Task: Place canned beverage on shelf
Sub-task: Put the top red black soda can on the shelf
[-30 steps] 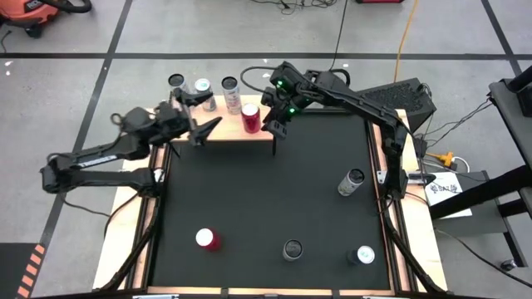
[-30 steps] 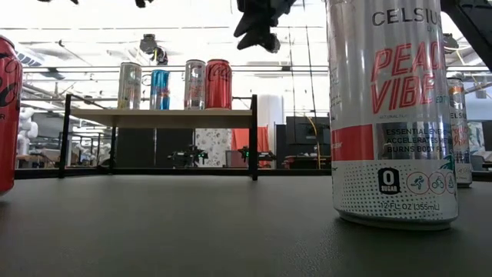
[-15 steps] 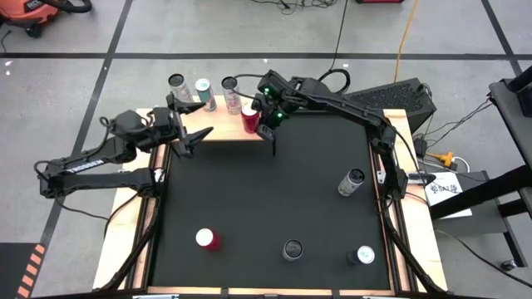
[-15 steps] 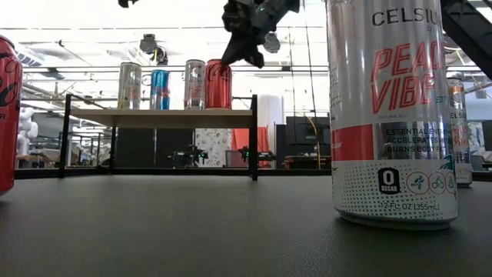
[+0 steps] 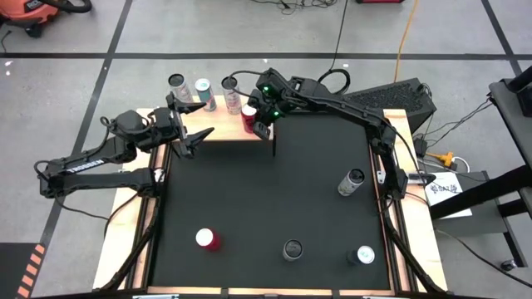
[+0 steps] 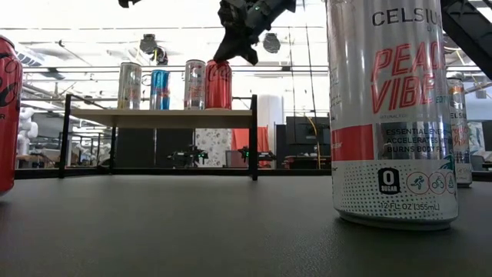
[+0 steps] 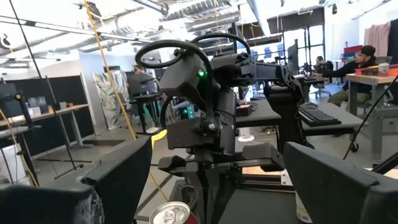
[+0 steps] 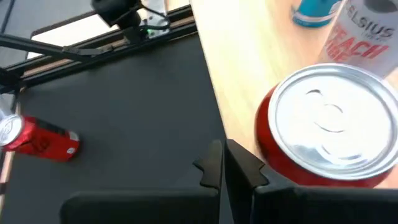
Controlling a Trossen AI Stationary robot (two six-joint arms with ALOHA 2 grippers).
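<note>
Right gripper point(image 8: 224, 163) fingers pressed together, holding nothing, just above the red can point(image 8: 326, 127) standing at the shelf point(image 6: 161, 117) end beside three cans, partly hidden overhead; left gripper point(image 5: 193, 124) wide open, empty, nearby.

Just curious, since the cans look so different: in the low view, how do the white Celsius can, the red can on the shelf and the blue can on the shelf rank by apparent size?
1. White Celsius can, largest only through nearness.
2. Red can.
3. Blue can, slightly slimmer.
</note>
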